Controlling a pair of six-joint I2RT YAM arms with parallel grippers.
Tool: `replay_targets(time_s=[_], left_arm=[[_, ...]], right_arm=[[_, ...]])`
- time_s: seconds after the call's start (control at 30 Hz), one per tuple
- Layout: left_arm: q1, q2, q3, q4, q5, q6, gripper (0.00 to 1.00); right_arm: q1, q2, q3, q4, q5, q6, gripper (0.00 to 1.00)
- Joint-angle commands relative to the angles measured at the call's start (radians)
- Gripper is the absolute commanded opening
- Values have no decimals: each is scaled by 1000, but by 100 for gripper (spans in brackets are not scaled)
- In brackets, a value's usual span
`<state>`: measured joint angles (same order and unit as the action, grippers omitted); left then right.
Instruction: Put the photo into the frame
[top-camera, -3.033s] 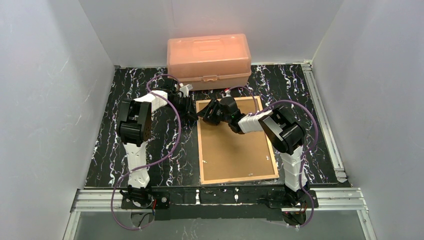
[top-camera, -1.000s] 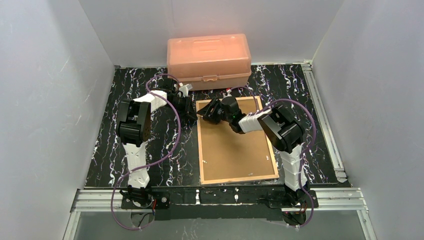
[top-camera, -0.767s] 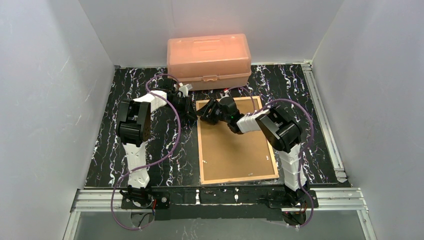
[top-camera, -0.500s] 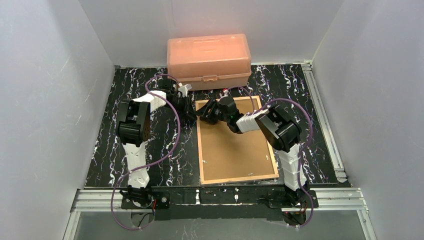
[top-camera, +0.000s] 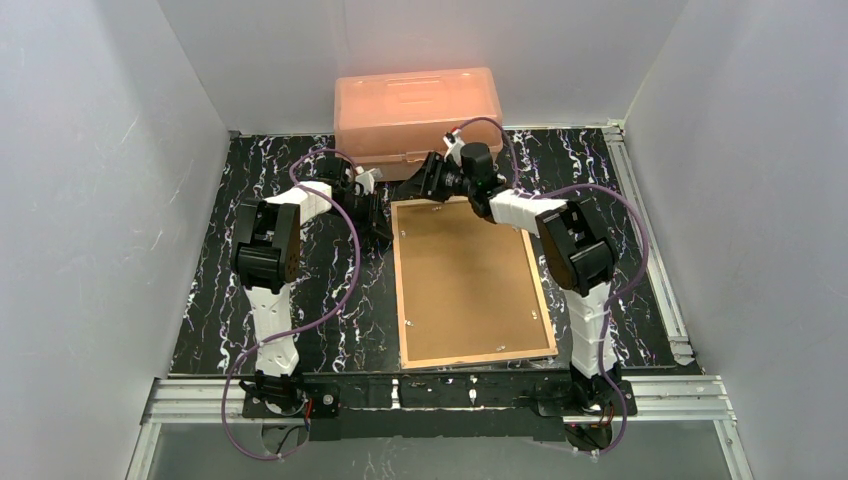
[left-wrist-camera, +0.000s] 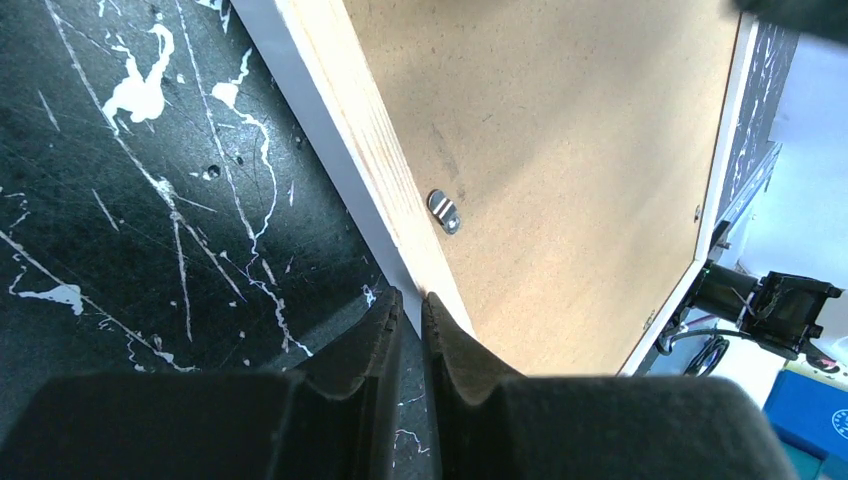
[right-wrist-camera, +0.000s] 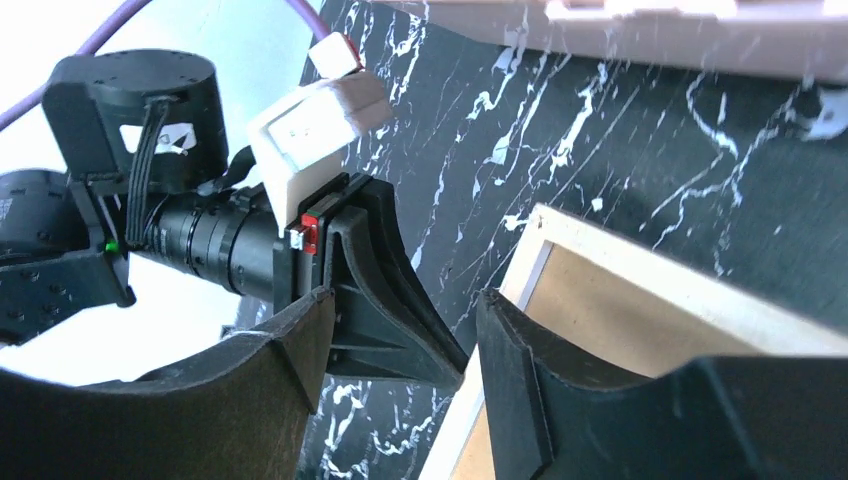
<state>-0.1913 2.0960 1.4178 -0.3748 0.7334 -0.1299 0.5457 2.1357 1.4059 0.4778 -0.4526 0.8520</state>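
Right gripper (right-wrist-camera: 405, 305) hangs open and empty just over the far left corner of the frame (left-wrist-camera: 370, 170), both fingers to one side of that corner, the orange box (top-camera: 418, 110) right behind it at the far edge of the table (top-camera: 590, 165). Left gripper (left-wrist-camera: 412, 300) is down low on the same end, fingers drawn almost together with their tips at the frame's left rail. Is it pinching that rail or only pressing against it? Can't tell from here. The frame lies flat, tan back up, right of the table's middle, its long axis running from the near edge to the far edge, and the brown backing board (top-camera: 465, 280) fills it. So from the right hand the frame stretches away below and toward the near edge. From the left hand it sits just to the right. Both hands crowd that one corner, the left touching, the right above. I'd say whatever comes next turns on that corner and on keeping the two sets of fingers off each other. Two small metal turn clips show on the board beside the left rail. And the photo? Nowhere to be seen. Under the board perhaps, but no view shows it. The frame's white front is hidden too, being face down.
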Motion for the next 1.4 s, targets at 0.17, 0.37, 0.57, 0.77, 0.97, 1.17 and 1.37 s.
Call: replay_targets(time_s=[0.17, 0.37, 0.57, 0.77, 0.97, 1.17, 1.37], left_arm=[[12, -24, -4, -48, -28, 6, 10], [12, -19, -1, -51, -30, 2, 10], [12, -18, 1, -44, -20, -9, 10], [12, -10, 19, -20, 18, -48, 11], [12, 7, 39, -16, 33, -62, 11], [12, 32, 49, -12, 31, -68, 11], [12, 41, 53, -8, 31, -73, 12]], right_arm=[[-4, 81, 158, -401, -214, -425, 64], [-3, 94, 143, -407, -217, -481, 64], [10, 107, 135, -395, -226, -495, 64], [25, 135, 147, -381, -241, -492, 64], [41, 145, 151, -368, -254, -486, 63], [48, 151, 151, -366, -260, -485, 63], [56, 152, 143, -347, -275, -466, 62]])
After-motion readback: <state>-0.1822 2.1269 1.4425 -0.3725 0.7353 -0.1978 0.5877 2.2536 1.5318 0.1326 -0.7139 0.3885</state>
